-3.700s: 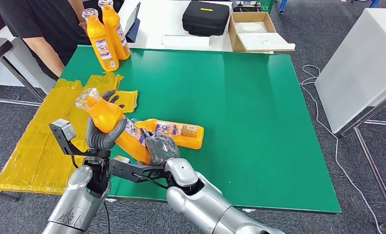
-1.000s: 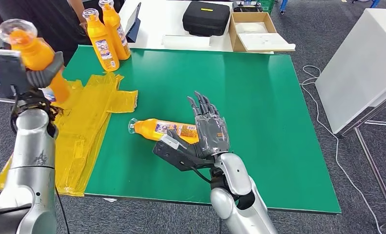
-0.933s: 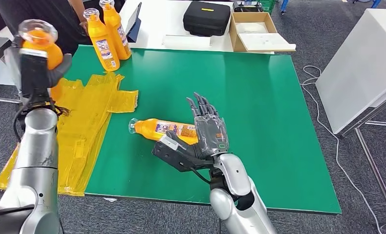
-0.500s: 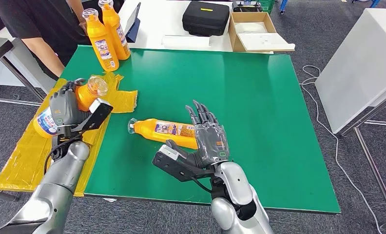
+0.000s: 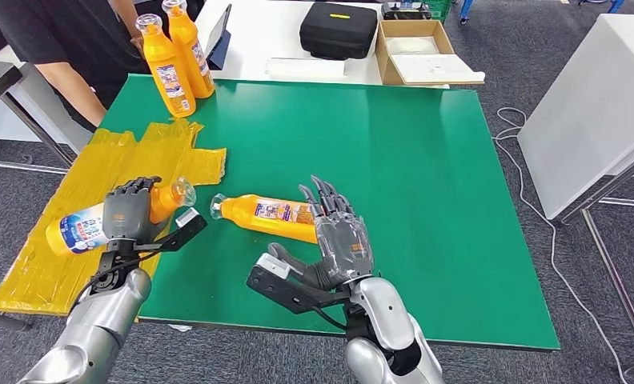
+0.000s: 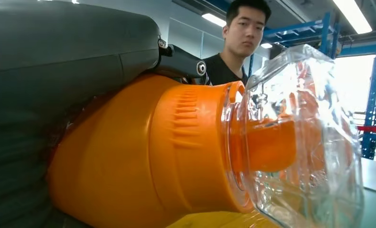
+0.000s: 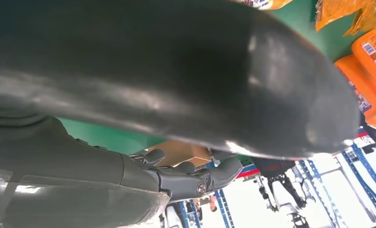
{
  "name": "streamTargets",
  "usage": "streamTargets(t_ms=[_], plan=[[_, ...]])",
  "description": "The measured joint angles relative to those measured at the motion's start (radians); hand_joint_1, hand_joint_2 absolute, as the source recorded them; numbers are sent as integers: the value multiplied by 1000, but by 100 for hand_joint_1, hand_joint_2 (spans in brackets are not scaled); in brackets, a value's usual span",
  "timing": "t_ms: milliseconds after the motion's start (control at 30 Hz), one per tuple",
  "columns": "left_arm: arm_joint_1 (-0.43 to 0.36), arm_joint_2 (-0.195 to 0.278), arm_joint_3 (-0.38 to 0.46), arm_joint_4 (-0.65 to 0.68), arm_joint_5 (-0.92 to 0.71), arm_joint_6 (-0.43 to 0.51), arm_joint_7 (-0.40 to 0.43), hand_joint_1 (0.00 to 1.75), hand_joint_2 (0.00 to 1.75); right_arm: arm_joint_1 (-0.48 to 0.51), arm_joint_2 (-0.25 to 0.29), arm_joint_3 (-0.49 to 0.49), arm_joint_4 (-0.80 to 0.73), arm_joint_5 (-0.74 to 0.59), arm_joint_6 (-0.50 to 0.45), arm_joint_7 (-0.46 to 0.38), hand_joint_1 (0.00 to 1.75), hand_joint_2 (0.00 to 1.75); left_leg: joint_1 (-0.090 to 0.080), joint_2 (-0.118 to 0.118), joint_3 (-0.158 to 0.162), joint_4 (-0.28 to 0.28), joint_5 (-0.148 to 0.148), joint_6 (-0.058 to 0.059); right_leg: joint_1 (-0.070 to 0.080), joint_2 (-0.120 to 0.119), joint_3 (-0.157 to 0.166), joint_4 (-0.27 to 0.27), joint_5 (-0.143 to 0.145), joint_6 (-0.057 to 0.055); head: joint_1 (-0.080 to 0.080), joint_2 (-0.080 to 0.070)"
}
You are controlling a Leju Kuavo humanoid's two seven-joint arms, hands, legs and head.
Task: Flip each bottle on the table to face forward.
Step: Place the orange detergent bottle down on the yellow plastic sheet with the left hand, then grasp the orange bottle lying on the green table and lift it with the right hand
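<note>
Lying bottle [image 5: 271, 216] on the green table [image 5: 426, 160] — long axis left-right, cap left. Right hand [image 5: 338, 240] empty, fingers spread, just near of its base end. Left hand [image 5: 128, 212] further left, gripping held bottle [image 5: 82, 228] over yellow sheet [image 5: 66, 240].

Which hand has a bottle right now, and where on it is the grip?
The left hand grips an orange bottle around its upper body, below the cap. The right hand holds nothing.

Green table [image 5: 426, 160]: yellow plastic sheet [image 5: 98, 200], one lying bottle [image 5: 270, 216], two upright bottles [image 5: 174, 56].
</note>
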Motion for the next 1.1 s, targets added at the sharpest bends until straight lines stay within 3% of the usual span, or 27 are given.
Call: streamTargets(t_ms=[100,133,233,267,633,767,967,1100], plan=[[2,0,7,7,-19,0,4,170,175,3,-1,0,-3,0,0,0,0,0,0,0,0,0,0,0,0,0,0,0,0,0,0,0],[3,0,9,9,-28,0,6,127,175,5,-1,0,-5,0,0,0,0,0,0,0,0,0,0,0,0,0,0,0,0,0,0,0],[9,0,15,12,-46,0,8,0,44,12,-3,0,-10,0,0,0,0,0,0,0,0,0,0,0,0,0,0,0,0,0,0,0],[11,0,16,13,-49,0,7,0,0,15,-5,1,-12,0,0,0,0,0,0,0,0,0,0,0,0,0,0,0,0,0,0,0],[12,-30,63,18,0,2,-124,0,0,-3,-25,-32,19,-2,-2,10,0,0,0,0,0,0,0,0,0,0,0,0,1,0,0,0],[0,-44,77,11,41,2,-183,0,0,-81,-23,-66,121,-6,-4,3,0,175,0,0,0,0,1,0,0,0,0,0,2,0,0,0],[-19,-54,100,10,106,2,-248,0,0,-214,-20,-97,306,-36,-15,-30,0,175,0,0,0,0,3,0,0,0,0,0,3,0,0,0],[-50,-66,130,18,284,0,-369,0,0,-320,-9,-106,479,-67,-18,-33,0,175,0,0,0,0,3,0,0,0,0,0,3,0,0,0]])
